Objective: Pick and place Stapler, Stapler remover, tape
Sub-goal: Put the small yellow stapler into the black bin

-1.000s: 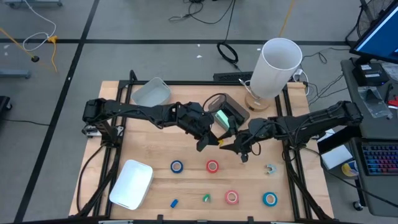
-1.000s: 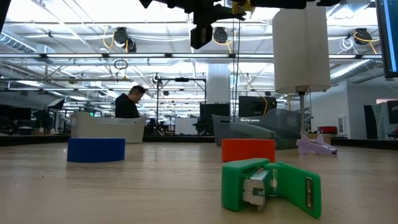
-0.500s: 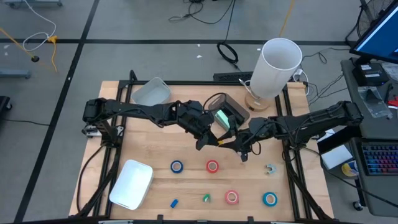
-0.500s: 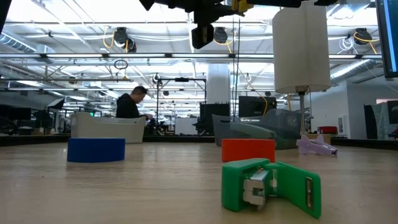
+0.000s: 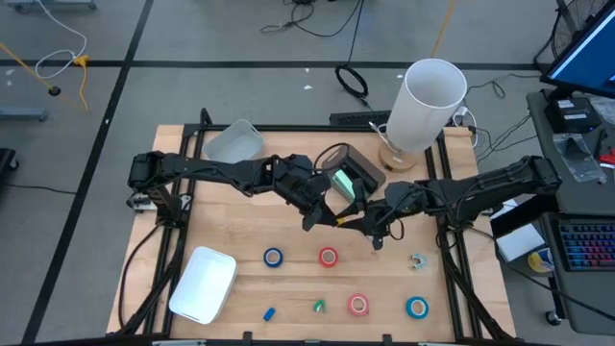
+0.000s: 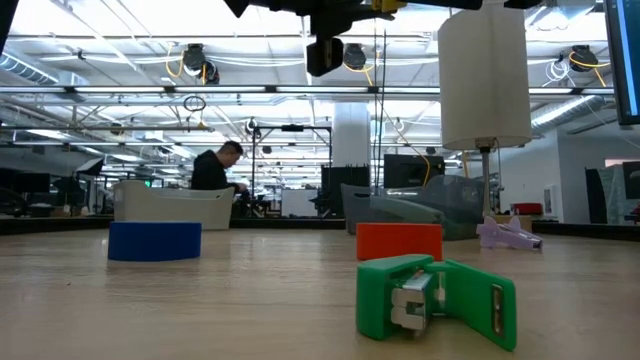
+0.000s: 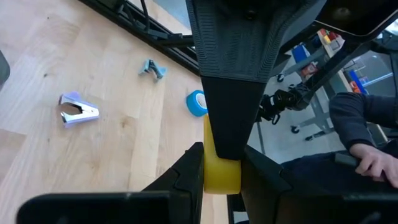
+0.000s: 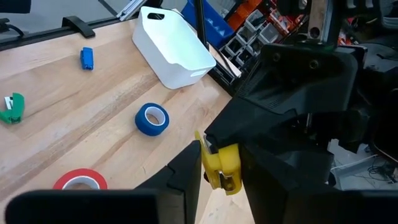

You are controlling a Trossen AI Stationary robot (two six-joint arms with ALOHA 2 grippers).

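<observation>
White bin [image 5: 203,285]: we see it lying at the table's left front corner, nothing in it that we can make out.
Grey tray [image 5: 233,143]: sits at the back left of the table [image 5: 240,235].
Left gripper [image 5: 324,219]: we find it raised over the table's middle, clamped on a small yellow stapler [image 7: 221,169]; the wrist view shows the fingers pinching it.
Right gripper [image 5: 357,226]: it meets the left one over the middle, fingers either side of the same yellow piece [image 8: 221,167]; whether it truly grips we cannot tell.
Tape rolls: we count a blue roll [image 5: 274,257] and a red roll [image 5: 329,256] side by side just in front of the grippers, a pink roll [image 5: 357,305] and another blue roll [image 5: 416,308] near the front edge.
Staple remover [image 5: 417,260]: a pale one rests on the wood to the right of the red roll.
White cylinder [image 5: 428,106]: stands at the back right.
</observation>
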